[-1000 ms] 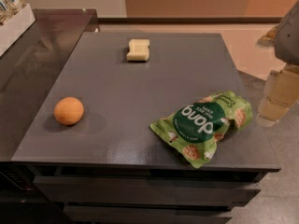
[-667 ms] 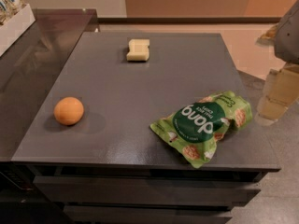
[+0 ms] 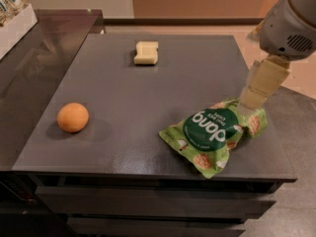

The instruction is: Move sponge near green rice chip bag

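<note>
While gripper point(image 3: 253, 98) hangs at right, over far corner of green rice chip bag point(image 3: 215, 132), it is open. Sponge point(image 3: 146, 53) lies flat, far-centre on table point(image 3: 148, 98), well apart from bag. I judge sponge light, soft, compressible: pinch across narrow width, mid-body. Long axis appears front-back; notch direction unclear.
</note>
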### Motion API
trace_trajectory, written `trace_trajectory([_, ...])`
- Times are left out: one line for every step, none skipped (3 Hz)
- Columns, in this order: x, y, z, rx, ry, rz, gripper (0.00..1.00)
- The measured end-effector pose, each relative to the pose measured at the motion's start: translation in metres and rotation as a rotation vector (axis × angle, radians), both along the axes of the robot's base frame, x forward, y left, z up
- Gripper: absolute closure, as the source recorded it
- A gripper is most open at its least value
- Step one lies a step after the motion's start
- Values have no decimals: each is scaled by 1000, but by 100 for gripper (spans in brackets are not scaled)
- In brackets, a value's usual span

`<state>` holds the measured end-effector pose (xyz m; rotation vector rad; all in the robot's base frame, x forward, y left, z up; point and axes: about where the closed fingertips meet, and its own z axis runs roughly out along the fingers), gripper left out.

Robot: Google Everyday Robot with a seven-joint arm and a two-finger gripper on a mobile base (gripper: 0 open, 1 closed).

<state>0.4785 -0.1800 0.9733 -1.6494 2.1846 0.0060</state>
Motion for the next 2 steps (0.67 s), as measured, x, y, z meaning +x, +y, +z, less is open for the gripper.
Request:
trace_trajectory([38,33,-9,62,-7,1,0])
trace_trajectory([61,54,-16,99,-9,1,0])
